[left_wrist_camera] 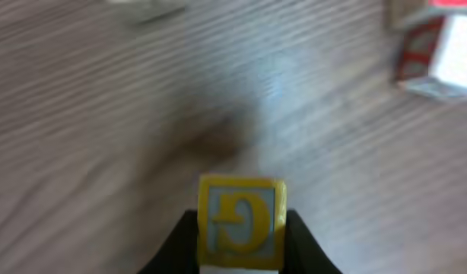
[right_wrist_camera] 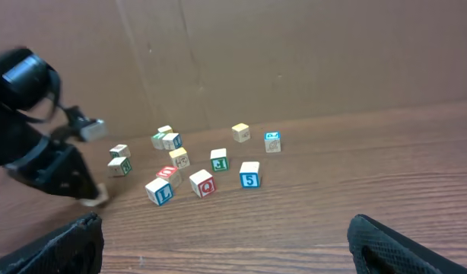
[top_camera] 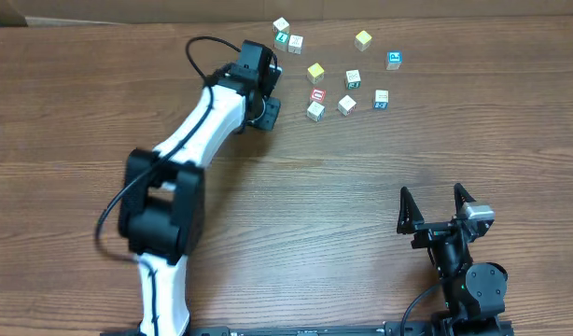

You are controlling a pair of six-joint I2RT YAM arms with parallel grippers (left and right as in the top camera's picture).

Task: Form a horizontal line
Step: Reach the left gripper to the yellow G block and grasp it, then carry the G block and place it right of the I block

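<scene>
A loose cluster of cubes (top_camera: 353, 78) lies on the far part of the desk (top_camera: 361, 205), right of its centre. At the cluster's front-left corner, one cube (top_camera: 315, 110) touches another cube (top_camera: 317, 95) directly behind it. Just left of that pair is the left hand (top_camera: 266, 116), with the G cube (left_wrist_camera: 241, 224) between its fingers (left_wrist_camera: 306, 245). The right hand (top_camera: 438, 207) sits near the desk's front edge, well apart from the cluster, before it and to its right.
</scene>
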